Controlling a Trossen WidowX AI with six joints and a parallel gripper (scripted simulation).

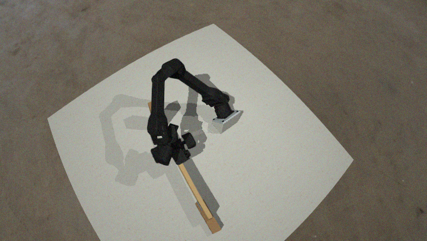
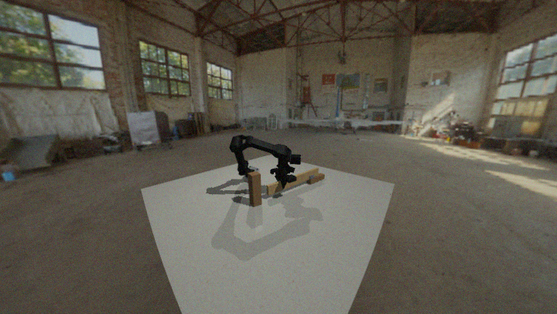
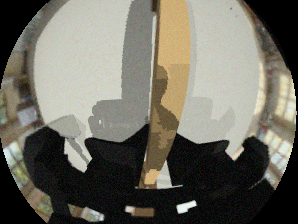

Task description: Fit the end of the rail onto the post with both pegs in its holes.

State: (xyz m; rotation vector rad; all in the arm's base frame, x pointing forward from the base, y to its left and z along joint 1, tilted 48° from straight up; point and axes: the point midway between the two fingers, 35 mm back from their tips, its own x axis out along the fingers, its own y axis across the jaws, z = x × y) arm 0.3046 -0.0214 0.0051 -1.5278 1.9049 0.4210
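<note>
My gripper (image 1: 179, 159) (image 2: 284, 186) (image 3: 154, 127) is shut on the long pale wooden rail (image 1: 191, 185) (image 2: 300, 179) (image 3: 175, 45), nearer its post end. The rail's far end lies at the grey bracket on the low brown footboard block (image 1: 214, 227) (image 2: 320, 177). Its near end is low, and I cannot tell whether it touches the table. The upright wooden post (image 1: 149, 105) (image 2: 254, 190) stands beyond the near end, with a gap between them in the exterior view. The arm hides the near end in the top view. Pegs and holes are not visible.
The arm's grey base (image 1: 226, 121) is to one side of the rail on the pale table (image 1: 268, 149) (image 2: 312, 249). The arm arches over toward the post side in the top view. Shadows of the arm and rail lie across the table.
</note>
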